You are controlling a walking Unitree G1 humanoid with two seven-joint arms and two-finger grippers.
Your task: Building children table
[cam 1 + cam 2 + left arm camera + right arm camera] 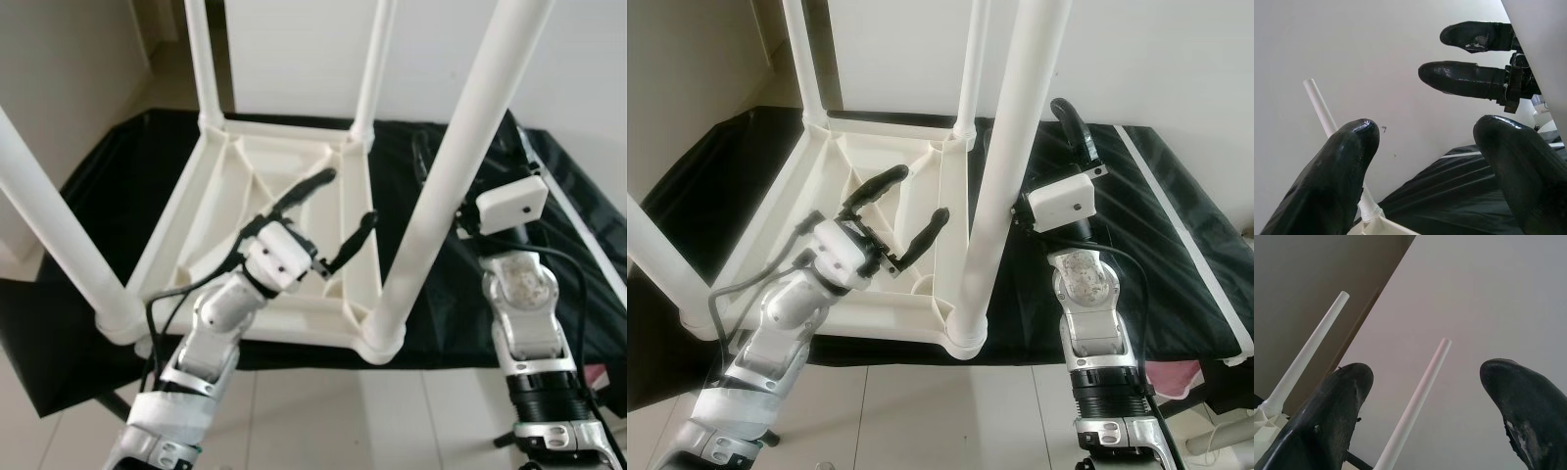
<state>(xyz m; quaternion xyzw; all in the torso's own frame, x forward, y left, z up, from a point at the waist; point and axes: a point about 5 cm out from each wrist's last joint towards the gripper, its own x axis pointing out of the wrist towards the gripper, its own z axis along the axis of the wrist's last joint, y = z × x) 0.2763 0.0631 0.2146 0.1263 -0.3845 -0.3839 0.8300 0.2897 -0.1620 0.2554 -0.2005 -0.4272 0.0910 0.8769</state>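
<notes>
- Floor of pale tiles [313, 411] nearest, under both silver arms.
- Left gripper [338, 211] raised over the underside of the upturned white plastic children table [284, 196], fingers spread apart, holding nothing; one black fingertip [323, 178] above the ribbed underside, the other near the right-hand rail.
- Right gripper [1073, 122] lifted just beside the near right white tube leg [1004, 166], on its right side; fingers apart in the right wrist view, nothing between them. White camera box [1063, 204] mounted on that wrist.
- Upside down on the black plastic sheet [431, 323], the table with its four legs pointing up.
- Near right leg seated in its round corner socket [380, 345] at the front edge of the frame.
- Near left white tube leg [59, 235] leaning out toward the left from its own corner socket.
- Further back, far left white tube leg [201, 59] and far right white tube leg [375, 69], both thin-looking and upright in the rear corners.
- Diagonal ribs crossing inside the frame between the four rails.
- Black sheet spread wide around the table, with a white stripe [1176, 211] along its right side.
- Behind all, plain white wall [304, 49].
</notes>
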